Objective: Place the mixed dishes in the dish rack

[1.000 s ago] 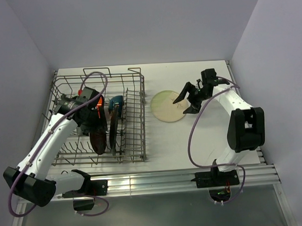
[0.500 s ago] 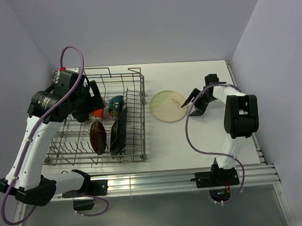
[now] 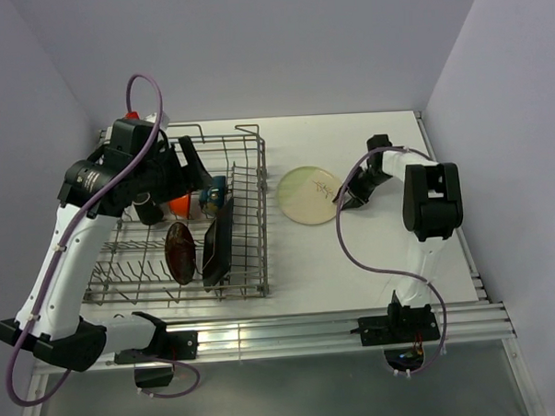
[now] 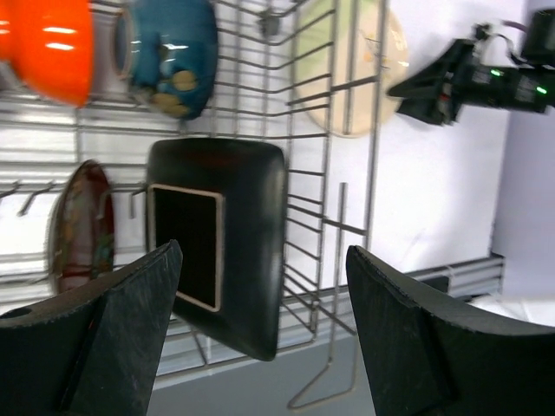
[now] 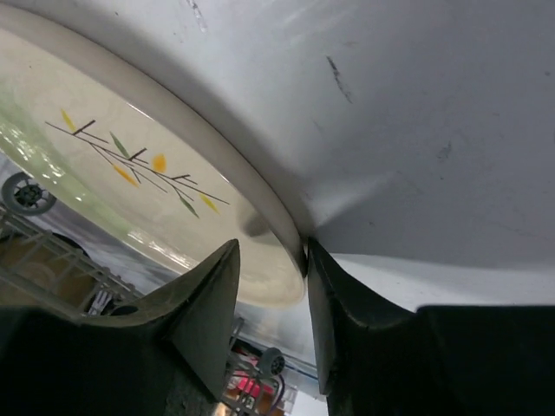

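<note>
Currently pickup: right gripper [image 5: 272,247] straddles rim of plate [image 5: 130,165] beside the dish rack [image 3: 247,145] (clamped? can't tell); left gripper [image 4: 262,253] gapes empty over it. Likely next: firm pinch, lift.

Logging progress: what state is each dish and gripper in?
round plate: flat on table.
black square plate: on edge in rack.
red floral plate: on edge in rack.
orange bowl: in rack.
blue bowl: on its side in rack.
dish rack: partly loaded.
left gripper: open, empty.
right gripper: astride round plate's rim.
</note>
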You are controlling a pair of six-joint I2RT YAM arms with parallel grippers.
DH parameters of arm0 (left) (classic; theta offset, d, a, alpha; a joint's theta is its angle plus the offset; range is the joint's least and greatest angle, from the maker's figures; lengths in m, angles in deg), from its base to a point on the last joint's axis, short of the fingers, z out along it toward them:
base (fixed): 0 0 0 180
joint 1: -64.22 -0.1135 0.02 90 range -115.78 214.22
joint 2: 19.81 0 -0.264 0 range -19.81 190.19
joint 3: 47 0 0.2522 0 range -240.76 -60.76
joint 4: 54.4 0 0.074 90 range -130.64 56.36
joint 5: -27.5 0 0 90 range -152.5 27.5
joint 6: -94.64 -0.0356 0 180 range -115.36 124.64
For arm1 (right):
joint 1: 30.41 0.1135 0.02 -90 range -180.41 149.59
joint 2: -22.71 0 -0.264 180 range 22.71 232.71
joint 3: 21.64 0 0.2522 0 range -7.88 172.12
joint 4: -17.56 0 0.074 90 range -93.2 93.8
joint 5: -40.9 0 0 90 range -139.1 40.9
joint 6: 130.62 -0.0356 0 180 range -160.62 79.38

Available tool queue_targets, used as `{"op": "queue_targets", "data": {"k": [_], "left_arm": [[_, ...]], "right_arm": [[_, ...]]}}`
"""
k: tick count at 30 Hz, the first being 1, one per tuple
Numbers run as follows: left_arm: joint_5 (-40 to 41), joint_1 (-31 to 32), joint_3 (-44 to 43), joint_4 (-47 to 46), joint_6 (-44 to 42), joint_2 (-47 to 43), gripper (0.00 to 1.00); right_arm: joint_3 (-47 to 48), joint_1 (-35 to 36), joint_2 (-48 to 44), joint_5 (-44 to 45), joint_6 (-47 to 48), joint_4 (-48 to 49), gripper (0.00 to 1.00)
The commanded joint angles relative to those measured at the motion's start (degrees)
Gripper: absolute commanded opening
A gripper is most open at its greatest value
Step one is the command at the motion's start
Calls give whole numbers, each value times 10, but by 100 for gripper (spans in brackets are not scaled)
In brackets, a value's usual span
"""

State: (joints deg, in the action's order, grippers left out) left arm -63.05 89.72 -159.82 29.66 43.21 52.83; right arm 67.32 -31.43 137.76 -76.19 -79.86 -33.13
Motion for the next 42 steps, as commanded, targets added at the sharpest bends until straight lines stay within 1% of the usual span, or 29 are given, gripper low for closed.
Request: {"op": "queue_targets", "data": {"k": [1,3,4,5,6,7,8,11,14,15,18,21,22,24,25,28,33,38,41,42], "left_arm": [[-58,3,-22,-60,-9,11,83],[-84,3,-37,-68,-10,28,83],[-91,3,-44,-72,-12,35,83],[-109,3,-59,-79,-12,48,83],[-121,2,-65,-82,-12,54,83],[-133,3,-74,-86,-14,69,82],[-162,3,-89,-91,-15,76,82],[-188,16,-127,-90,-25,111,80],[-193,43,-155,-85,-37,149,79],[-204,49,-157,-90,-38,159,79],[-231,73,-151,-125,-26,183,79],[-251,95,-158,-148,-21,211,79],[-255,103,-175,-148,-23,233,79],[-254,126,-199,-140,-29,260,79],[-255,134,-222,-129,-33,288,79],[-259,165,-239,-129,-34,332,79],[-277,198,-224,-146,-24,371,77],[-280,217,-208,-148,-12,406,76],[-263,228,-175,-169,10,407,77],[-260,233,-163,-198,27,403,78]], "right_arm": [[36,24,33,76,2,-9,44],[45,35,37,90,-5,-25,41],[48,37,37,108,-7,-31,28],[48,41,36,116,-11,-38,21],[45,41,32,123,-12,-41,17],[36,41,28,135,-12,-43,5],[29,42,19,141,-10,-45,0],[-5,41,-5,159,-2,-42,0],[-49,39,-51,167,8,-31,0],[-62,37,-80,164,11,-24,0],[-120,23,-140,142,13,-11,0],[-145,8,-191,115,18,-10,0],[-158,-14,-203,106,22,-10,0],[-171,-28,-233,81,24,-13,0],[-181,-42,-242,73,22,-13,0],[-205,-59,-275,44,17,-13,0],[-233,-91,-314,20,4,-12,0],[-262,-111,-337,9,-21,0,0],[-276,-121,-344,-4,-40,12,0],[-278,-123,-346,-7,-45,15,0]]}}
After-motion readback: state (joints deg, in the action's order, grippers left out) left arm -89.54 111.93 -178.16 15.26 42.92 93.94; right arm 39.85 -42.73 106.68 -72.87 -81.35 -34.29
